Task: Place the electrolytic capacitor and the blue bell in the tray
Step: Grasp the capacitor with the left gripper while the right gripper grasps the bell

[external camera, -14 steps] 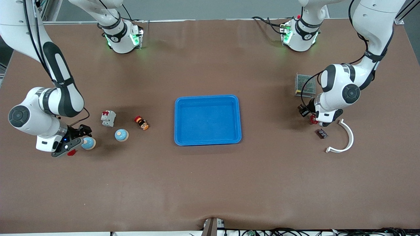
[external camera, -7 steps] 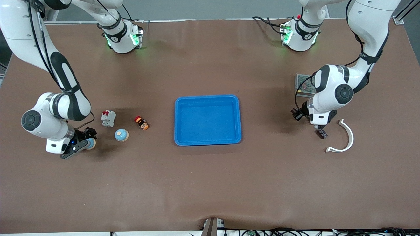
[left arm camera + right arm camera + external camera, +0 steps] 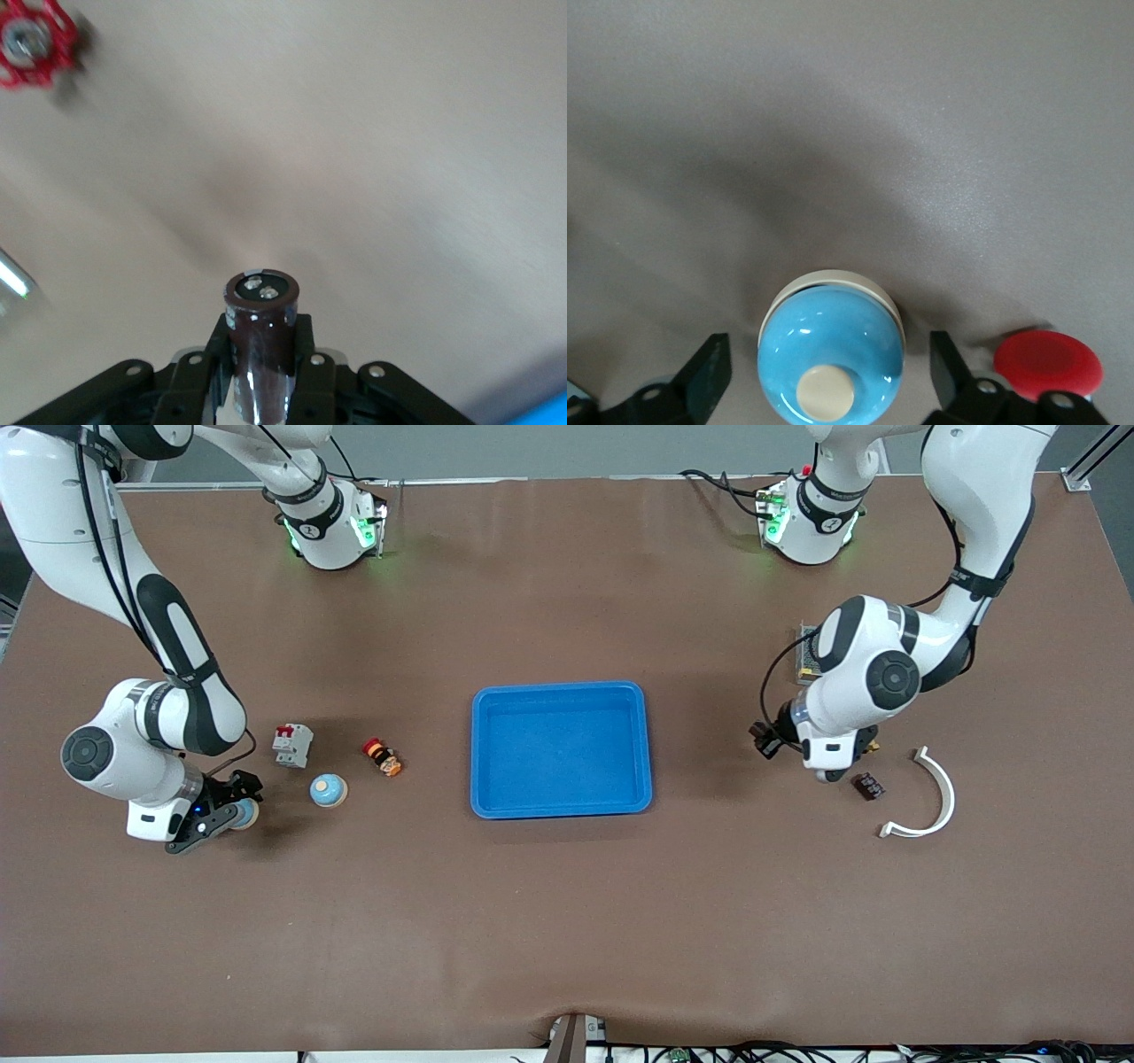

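The blue tray sits at the centre of the frame on the brown table, with nothing in it.

The left gripper hangs at middle right of the frame, over bare table between the tray and a white curved bracket. In the left wrist view its fingers are clamped on the electrolytic capacitor, a dark brown cylinder held off the table with its terminal end pointing away from the gripper. A red handwheel lies in the upper left corner of that view.

The right gripper is low at the left edge of the frame. Its fingers are spread to either side of a blue bell with a cream button, not touching it; the bell rests on the table.

A second blue bell stands right of it, near a grey breaker and a small red-capped button. A small dark component lies just left of the bracket.
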`<state>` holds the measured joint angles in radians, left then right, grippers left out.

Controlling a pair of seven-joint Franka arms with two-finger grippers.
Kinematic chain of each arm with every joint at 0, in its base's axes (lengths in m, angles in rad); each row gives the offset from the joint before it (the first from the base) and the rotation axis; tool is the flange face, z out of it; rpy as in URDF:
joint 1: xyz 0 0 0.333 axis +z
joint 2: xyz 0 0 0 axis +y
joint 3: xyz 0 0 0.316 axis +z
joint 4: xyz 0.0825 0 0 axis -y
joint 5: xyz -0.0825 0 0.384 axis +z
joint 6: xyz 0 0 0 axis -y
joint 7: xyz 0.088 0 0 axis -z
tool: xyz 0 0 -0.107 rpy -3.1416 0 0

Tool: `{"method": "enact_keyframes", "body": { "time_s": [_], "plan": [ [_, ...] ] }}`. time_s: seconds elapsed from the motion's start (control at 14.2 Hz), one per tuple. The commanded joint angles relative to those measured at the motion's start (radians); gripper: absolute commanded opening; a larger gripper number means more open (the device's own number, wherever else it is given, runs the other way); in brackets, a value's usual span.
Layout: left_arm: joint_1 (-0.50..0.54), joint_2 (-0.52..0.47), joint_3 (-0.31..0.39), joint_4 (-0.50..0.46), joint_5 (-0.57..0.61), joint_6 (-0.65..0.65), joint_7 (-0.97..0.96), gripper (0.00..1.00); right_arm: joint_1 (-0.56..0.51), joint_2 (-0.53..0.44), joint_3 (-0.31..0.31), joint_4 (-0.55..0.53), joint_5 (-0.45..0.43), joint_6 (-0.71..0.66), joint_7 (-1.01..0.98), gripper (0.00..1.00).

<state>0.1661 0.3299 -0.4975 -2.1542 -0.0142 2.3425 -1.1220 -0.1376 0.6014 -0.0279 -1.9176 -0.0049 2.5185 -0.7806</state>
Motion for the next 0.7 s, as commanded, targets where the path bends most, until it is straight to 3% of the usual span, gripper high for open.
{"method": "enact_keyframes", "body": {
  "time_s": [0.0,0.35,0.63],
  "plan": [
    [-0.060,0.006,-0.006,0.056,-0.013,-0.046,-0.085,0.00,-0.019,0.011,0.016,0.019,0.019,-0.001,-0.029,0.78],
    [-0.189,0.056,-0.006,0.132,-0.013,-0.045,-0.267,0.00,-0.017,0.009,0.019,0.019,0.019,-0.006,-0.026,0.44],
    [-0.270,0.124,-0.006,0.218,-0.012,-0.043,-0.403,0.00,-0.005,-0.008,0.020,0.025,0.022,-0.038,-0.012,0.41]
  ]
}}
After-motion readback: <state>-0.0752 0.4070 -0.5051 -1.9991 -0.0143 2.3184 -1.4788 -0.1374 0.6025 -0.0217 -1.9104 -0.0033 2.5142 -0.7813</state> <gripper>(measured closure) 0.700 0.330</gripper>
